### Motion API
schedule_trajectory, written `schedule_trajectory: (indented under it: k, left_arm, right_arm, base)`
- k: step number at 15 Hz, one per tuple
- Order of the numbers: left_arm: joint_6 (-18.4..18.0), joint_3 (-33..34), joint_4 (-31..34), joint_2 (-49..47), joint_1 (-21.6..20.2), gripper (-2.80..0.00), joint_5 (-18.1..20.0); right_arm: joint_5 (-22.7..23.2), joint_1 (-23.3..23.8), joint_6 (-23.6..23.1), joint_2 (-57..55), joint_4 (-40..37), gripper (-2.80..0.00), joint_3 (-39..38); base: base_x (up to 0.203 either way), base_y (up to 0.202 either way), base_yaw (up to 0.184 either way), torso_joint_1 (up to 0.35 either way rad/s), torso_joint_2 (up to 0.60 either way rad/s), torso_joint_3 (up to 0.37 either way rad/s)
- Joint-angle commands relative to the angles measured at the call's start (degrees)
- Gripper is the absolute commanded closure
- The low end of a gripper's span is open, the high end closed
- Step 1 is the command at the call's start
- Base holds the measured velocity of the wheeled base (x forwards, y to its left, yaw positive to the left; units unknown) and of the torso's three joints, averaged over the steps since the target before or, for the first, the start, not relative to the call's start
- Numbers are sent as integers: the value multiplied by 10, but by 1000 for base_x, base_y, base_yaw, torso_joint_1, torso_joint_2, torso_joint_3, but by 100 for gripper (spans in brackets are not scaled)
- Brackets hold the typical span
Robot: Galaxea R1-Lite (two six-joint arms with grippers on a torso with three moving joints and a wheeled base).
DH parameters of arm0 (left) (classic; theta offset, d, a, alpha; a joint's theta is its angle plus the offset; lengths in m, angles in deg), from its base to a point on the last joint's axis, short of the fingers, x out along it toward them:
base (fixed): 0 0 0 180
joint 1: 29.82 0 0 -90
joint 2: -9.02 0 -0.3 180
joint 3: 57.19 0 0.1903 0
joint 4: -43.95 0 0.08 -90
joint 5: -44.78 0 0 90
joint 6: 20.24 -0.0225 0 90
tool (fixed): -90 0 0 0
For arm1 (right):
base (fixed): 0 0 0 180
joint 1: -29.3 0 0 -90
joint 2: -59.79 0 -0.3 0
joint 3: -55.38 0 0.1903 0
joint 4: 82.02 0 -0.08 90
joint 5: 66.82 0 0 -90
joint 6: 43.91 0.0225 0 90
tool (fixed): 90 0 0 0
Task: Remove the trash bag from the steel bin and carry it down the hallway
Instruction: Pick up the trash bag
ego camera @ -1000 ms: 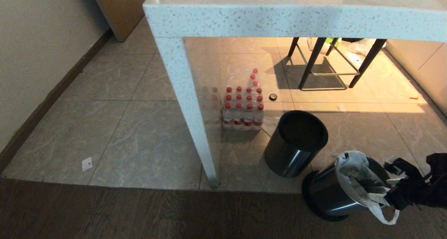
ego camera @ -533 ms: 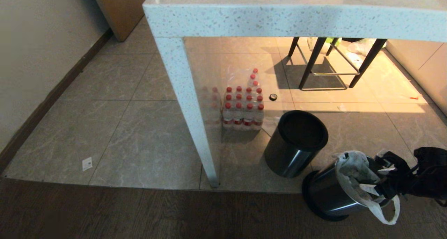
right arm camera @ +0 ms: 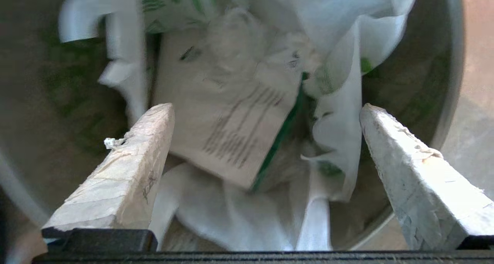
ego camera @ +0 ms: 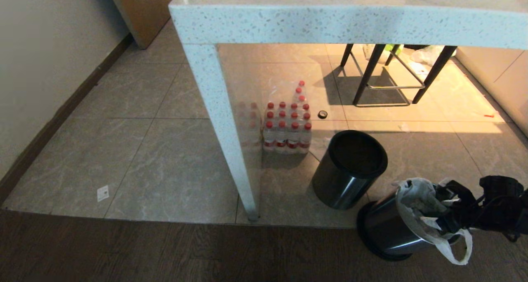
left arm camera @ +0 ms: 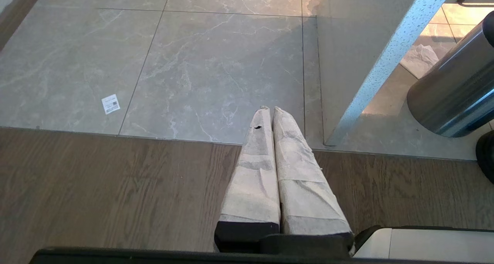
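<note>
**Reaching into the bin for a grip on the bag**

Hovering at the mouth of the steel bin point(ego camera: 390, 228), the right gripper point(right arm camera: 266, 113) has its jaws spread wide, with nothing between them yet. The bin stands on the floor at about 4 o'clock in the head view, just beside a darker bin point(ego camera: 350, 168) at its 11 o'clock. The trash bag point(ego camera: 416, 203) sits inside it, its white plastic crumpled over the rim and one loop handle point(ego camera: 458, 249) hanging down the outside. A printed sheet of paper point(right arm camera: 227, 121) lies on top of the bag's contents.

To do this step well, my judgement is that the jaws should close on gathered plastic near the bag's mouth or a handle, not on the loose paper, which would lift out alone. The film looks thin, so a pinch on a bunched fold should hold better than on a single layer. Lifting straight up along the bin's axis should keep the light bin from tipping.

The left gripper point(left arm camera: 272, 113), jaws pressed together, is parked over the wooden floor.
</note>
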Motion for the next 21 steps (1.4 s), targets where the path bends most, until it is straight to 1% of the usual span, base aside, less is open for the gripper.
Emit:
schedule_trajectory:
  k: [1,6,7,11,16,19,21]
  left_arm:
    - [0,1,0,0,0,0,0]
    - [0,1,0,1,0,0,-1]
    - [0,1,0,0,0,0,0]
    - [0,1,0,0,0,0,0]
    - [0,1,0,1,0,0,-1]
    - [0,1,0,0,0,0,-1]
    - [0,1,0,0,0,0,-1]
  right_arm:
    - [2,0,-3,-19,2,-280,14]
    - [4,0,-3,-43,11,-280,38]
    - [4,0,-3,-45,11,0,43]
    - [4,0,-3,-53,36,0,48]
    - [6,0,-3,-52,39,0,46]
    - [23,0,-3,-44,38,0,43]
    - [47,-1,-3,-27,26,0,34]
  base:
    - [0,0,0,0,0,0]
    - [0,0,0,0,0,0]
    - [0,0,0,0,0,0]
    - [0,0,0,0,0,0]
    - [0,0,0,0,0,0]
    - [0,0,0,0,0,0]
    - [0,0,0,0,0,0]
